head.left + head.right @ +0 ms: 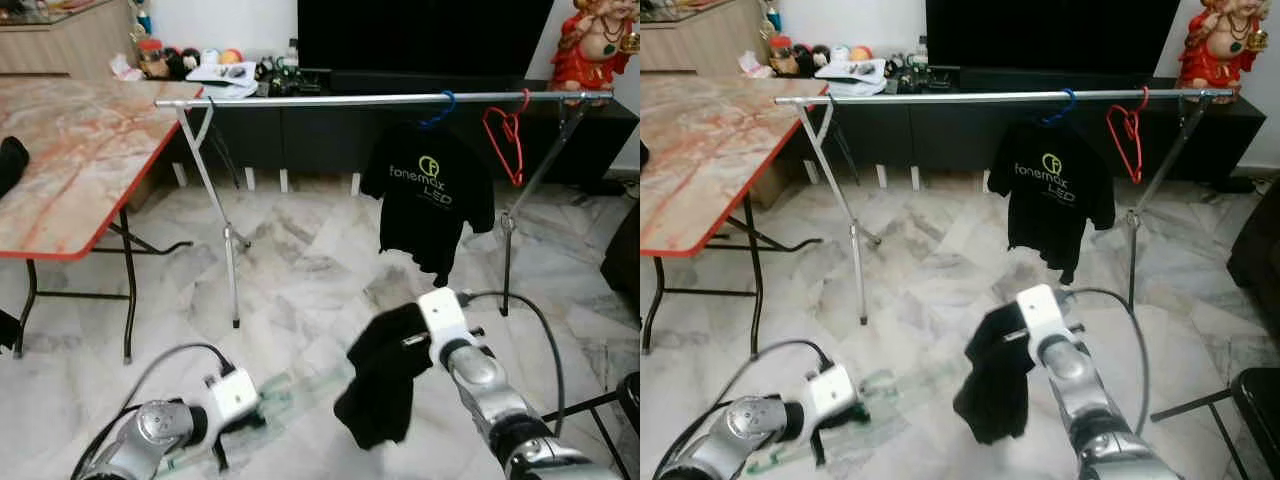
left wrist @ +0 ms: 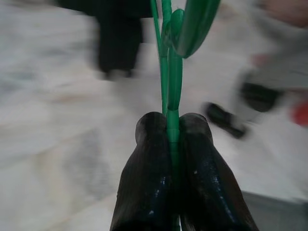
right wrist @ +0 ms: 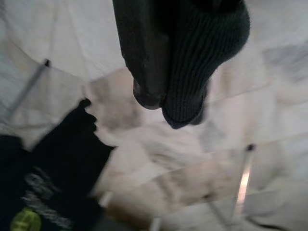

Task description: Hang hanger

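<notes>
White marble floor (image 1: 300, 280) spreads under a long silver clothes rail (image 1: 380, 99). Down low, the left gripper (image 2: 172, 126) has its jaws clenched on the stem of a green hanger (image 2: 174, 57), which reads as a pale translucent shape beside that gripper in the head views, close to the floor. Across from it, the right gripper (image 3: 171, 98) has its jaws grasping a dark ribbed garment (image 1: 382, 385) that droops from the wrist, near the green hanger. Further out, on the rail, a blue hanger (image 1: 438, 110) carries a black printed T-shirt (image 1: 425, 195), and just beside it a bare red hanger (image 1: 505, 140) hangs. Off to the left stands a marble-patterned worktop (image 1: 70, 150) with a red edge.
</notes>
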Motion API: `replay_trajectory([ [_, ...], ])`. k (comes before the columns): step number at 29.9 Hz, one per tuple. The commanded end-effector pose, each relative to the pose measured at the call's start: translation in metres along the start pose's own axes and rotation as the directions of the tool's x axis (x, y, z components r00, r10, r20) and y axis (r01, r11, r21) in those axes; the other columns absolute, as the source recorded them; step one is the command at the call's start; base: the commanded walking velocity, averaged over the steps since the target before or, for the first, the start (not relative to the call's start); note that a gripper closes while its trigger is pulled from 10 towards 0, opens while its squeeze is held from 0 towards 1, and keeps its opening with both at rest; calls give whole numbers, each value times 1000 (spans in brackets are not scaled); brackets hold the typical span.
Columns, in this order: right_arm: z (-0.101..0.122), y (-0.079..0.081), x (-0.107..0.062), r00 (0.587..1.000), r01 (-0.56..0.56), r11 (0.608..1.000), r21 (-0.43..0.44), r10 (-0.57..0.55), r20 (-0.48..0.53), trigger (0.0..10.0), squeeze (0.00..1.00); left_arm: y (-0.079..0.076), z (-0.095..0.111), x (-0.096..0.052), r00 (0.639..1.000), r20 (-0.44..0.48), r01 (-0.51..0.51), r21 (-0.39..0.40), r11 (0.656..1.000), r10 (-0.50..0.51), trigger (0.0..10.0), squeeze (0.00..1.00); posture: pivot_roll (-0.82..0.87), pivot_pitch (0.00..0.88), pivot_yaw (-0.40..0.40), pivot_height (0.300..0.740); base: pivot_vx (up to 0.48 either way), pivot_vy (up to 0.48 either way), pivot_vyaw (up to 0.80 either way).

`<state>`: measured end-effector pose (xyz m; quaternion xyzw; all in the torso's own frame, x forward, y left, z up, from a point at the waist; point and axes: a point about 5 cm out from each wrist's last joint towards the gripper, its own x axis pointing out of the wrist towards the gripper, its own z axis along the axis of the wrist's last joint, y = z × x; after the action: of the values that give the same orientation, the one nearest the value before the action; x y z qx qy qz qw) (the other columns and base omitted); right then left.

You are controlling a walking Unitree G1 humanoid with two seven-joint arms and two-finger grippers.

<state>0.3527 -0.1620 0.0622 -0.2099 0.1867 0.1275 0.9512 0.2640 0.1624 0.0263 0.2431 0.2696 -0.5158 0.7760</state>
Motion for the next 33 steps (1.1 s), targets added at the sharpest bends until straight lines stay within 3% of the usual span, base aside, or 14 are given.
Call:
replay_trajectory([
  [1,7,1,2,1000,-15,1000,-16,15,8,10000,0,2,5,-7,999,-1,38,7,999,-38,10000,0,69,51,-27,740,0,0,0],
  [8,21,0,5,999,-22,1000,14,21,31,10000,0,7,31,-14,994,49,101,12,995,-102,10000,0,64,55,-32,740,0,0,0],
  [10,28,2,7,997,-52,995,89,47,58,10000,0,11,40,-14,996,74,49,-12,999,-48,10000,0,60,57,-35,740,0,0,0],
  [13,28,3,7,997,-56,991,123,50,56,10000,0,14,44,-12,995,97,13,-24,1000,-10,10000,0,58,59,-37,740,0,0,0],
  [26,21,8,6,997,-70,982,178,65,37,10000,0,22,48,-7,977,157,-125,-103,987,141,10000,0,62,64,-43,740,0,0,0],
  [30,22,11,6,994,-105,980,170,99,40,10000,0,34,49,-5,948,156,-262,-108,959,277,10000,0,61,65,-42,740,0,0,0],
  [33,21,13,6,991,-132,979,155,127,39,10000,0,35,50,-5,940,178,-269,-135,954,290,10000,0,61,65,-42,740,0,0,0],
])
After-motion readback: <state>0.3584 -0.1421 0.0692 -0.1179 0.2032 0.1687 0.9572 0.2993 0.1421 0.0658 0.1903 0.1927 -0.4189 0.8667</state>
